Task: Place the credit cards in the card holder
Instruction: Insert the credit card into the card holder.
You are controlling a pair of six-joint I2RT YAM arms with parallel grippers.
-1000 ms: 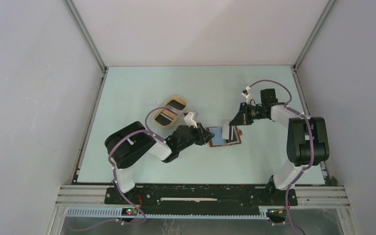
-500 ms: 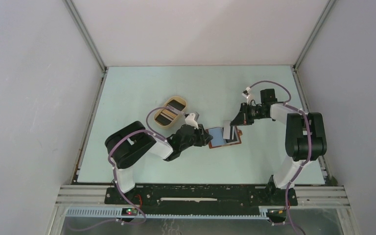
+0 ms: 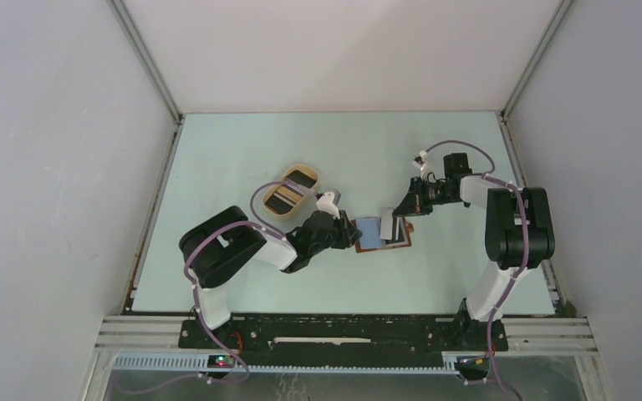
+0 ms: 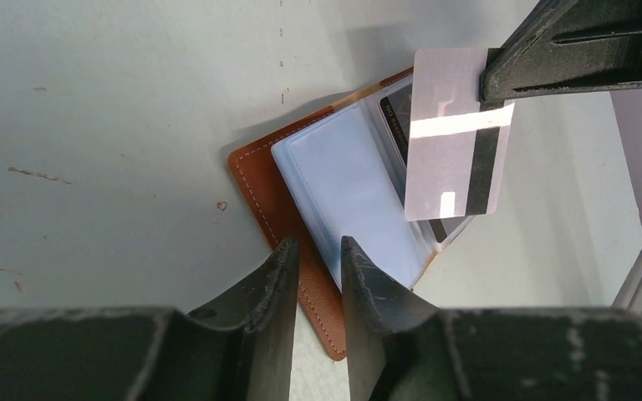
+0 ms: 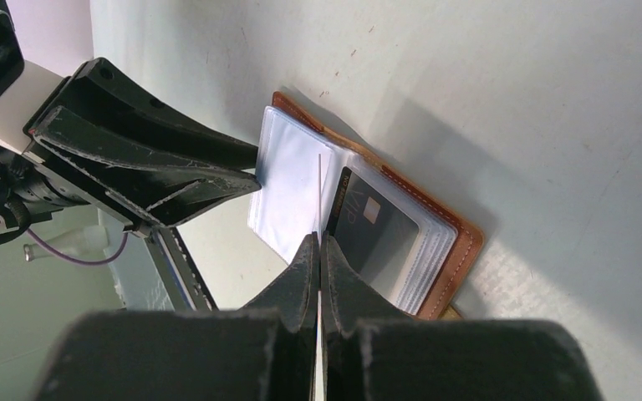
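The reddish-brown card holder (image 3: 401, 243) lies open on the table, its clear sleeves up (image 4: 347, 180). A black card (image 5: 376, 225) sits in its right sleeve. My left gripper (image 4: 316, 244) is nearly shut, with a narrow gap. Its tips rest on the holder's left leather flap (image 4: 259, 188). My right gripper (image 5: 318, 238) is shut on a pale grey credit card with a dark stripe (image 4: 451, 134). It holds the card on edge (image 5: 319, 196) over the holder's middle fold. Both grippers show in the top view, left (image 3: 354, 234) and right (image 3: 394, 219).
An oval tan tray (image 3: 301, 167) stands left of and behind the holder, with two more striped cards (image 3: 282, 198) in it. The grey enclosure walls border the table on three sides. Aluminium rails run along the near edge.
The right arm's upper links have drawn in a little while its gripper stays over the holder with the card. The left gripper has come down and turned a little, and the holder has not moved.
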